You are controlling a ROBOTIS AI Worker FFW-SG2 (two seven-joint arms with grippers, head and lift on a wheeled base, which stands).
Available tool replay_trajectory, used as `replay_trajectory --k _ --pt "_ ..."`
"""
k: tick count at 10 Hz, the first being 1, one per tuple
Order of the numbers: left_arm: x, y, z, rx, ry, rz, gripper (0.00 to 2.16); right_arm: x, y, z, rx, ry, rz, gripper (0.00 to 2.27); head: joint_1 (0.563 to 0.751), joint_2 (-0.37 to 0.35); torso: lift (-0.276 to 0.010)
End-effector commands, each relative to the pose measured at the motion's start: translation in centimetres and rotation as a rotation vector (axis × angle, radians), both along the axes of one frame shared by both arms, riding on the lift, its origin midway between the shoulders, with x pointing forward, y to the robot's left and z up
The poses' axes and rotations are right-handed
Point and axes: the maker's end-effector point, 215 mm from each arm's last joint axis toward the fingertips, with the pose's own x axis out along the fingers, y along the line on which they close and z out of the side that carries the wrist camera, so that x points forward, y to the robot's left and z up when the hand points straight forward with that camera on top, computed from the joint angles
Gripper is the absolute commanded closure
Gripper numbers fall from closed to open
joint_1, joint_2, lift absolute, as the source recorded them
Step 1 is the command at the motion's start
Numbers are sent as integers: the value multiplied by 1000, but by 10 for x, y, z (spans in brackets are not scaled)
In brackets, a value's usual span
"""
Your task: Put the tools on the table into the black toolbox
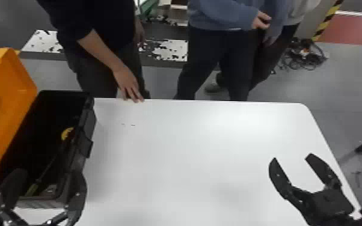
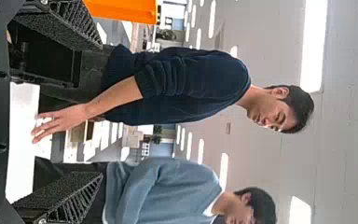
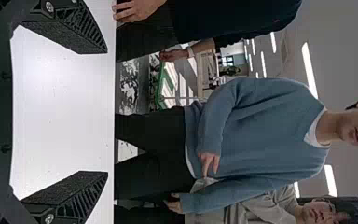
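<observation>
The black toolbox (image 1: 88, 120) stands at the table's left with its orange lid (image 1: 6, 90) raised; inside lie a yellow tool part (image 1: 67, 133) and, nearer the front, a green-handled tool (image 1: 32, 189). Over the toolbox's near end is my left gripper (image 1: 49, 177), fingers wide apart. In the left wrist view the left gripper (image 2: 100, 109) has nothing between its fingers, and part of the toolbox (image 2: 51, 60) shows. My right gripper (image 1: 290, 156) stands open above the table's right side; the right wrist view shows the right gripper (image 3: 107, 112) empty too.
The white table (image 1: 189, 150) stretches right of the toolbox. At its far edge, close to the toolbox, a person's hand (image 1: 129, 85) rests on the table.
</observation>
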Motion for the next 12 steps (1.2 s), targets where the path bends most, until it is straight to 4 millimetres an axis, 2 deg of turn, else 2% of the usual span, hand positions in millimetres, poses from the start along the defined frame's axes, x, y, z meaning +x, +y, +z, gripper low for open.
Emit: replay_trajectory --k 1,9,12 --pt "-4 -4 1 -2 -10 -5 29 -1 3 0 3 -2 3 83 695 -84 -39" --pt "-9 -4 -4 1 5 -3 26 0 15 -3 19 1 19 87 695 -69 -39" --pt "-8 -15 -14 20 37 -30 26 1 15 -1 19 -5 20 87 695 -75 -39"
